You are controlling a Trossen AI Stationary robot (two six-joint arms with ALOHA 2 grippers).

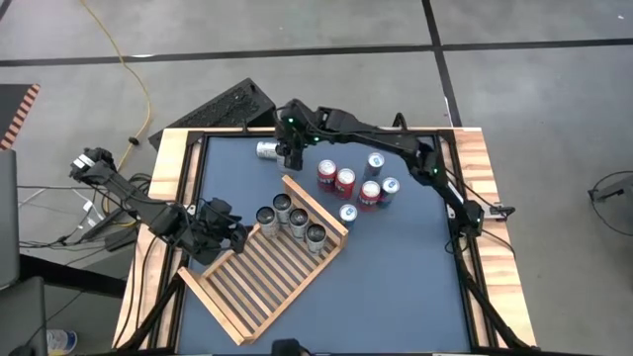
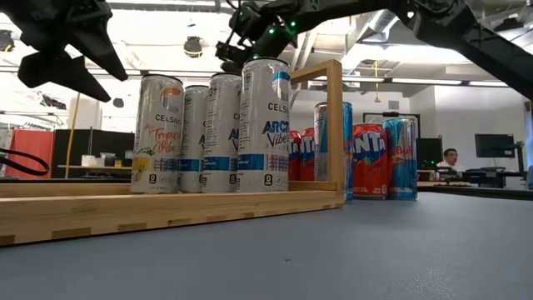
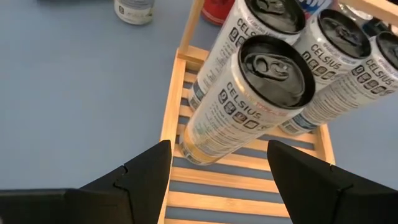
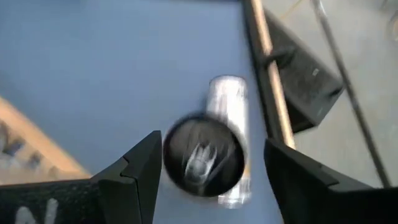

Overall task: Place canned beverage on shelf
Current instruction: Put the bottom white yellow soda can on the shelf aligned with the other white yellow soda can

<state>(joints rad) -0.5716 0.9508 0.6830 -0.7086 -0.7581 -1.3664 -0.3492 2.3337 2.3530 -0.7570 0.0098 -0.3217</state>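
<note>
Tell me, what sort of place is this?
Probably a robotics lab or workshop: bare grey concrete floor, a yellow cable trailing across it, exposed ceiling ducts, and a person at dark computer monitors behind the blue-topped table.

Right wrist view blurred throughout; a can (image 4: 203,157) end-on between the right gripper's fingers (image 4: 140,177) is smeared, label unreadable, and the can touches neither finger. A second silver can (image 4: 231,127) lying behind it is partly covered, print illegible. Shelf (image 4: 25,140) corner cut by the frame edge. Low view: shelf's (image 2: 166,208) left end runs out of frame; two red cans (image 2: 301,165) partly hidden behind the wooden post and silver cans. Left wrist view: left gripper's fingers (image 3: 146,177) cropped at the bottom; shelf (image 3: 171,112) only partly in frame. High view: can labels too small to read.
</note>
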